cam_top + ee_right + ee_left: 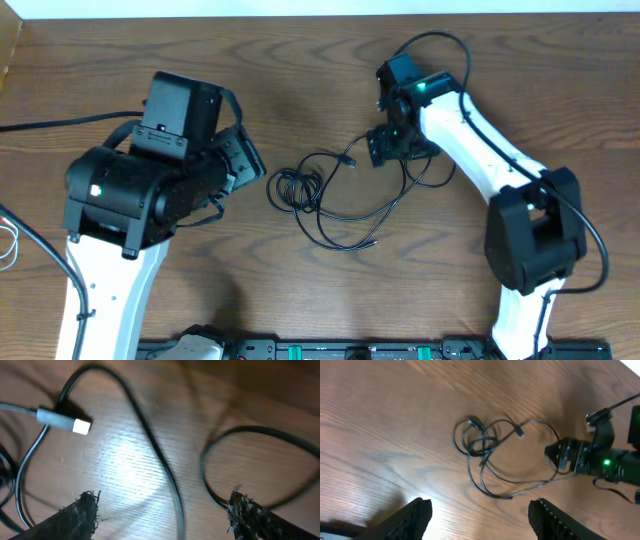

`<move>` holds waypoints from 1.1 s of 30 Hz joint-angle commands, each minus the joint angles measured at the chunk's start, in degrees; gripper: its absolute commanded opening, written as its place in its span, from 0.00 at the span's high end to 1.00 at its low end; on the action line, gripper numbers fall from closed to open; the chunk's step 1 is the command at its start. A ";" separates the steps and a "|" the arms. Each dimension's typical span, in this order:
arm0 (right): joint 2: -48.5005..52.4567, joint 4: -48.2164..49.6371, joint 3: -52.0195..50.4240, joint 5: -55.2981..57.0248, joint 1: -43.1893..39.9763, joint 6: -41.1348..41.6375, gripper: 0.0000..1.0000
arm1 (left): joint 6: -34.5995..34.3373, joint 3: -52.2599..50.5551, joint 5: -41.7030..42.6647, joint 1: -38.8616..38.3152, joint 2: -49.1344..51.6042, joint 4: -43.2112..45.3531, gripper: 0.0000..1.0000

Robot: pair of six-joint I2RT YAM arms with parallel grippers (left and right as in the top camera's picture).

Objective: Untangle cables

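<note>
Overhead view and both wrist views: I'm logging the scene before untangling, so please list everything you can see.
cables: number unclear in the tangle, black, table centre
plug end: one, grey with a pale tip, lying on the wood, seen in the right wrist view
white cord: one, white, table's left edge, mostly cut off
table: one, brown wood
left gripper: one, black, open, left of the tangle, holding nothing
right gripper: one, black, open, over a cable loop on the tangle's right side
</note>
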 commanded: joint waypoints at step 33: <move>-13.75 -17.00 38.38 -7.87 0.39 1.66 0.99 | 0.57 0.57 -1.14 1.55 -0.79 -1.14 0.28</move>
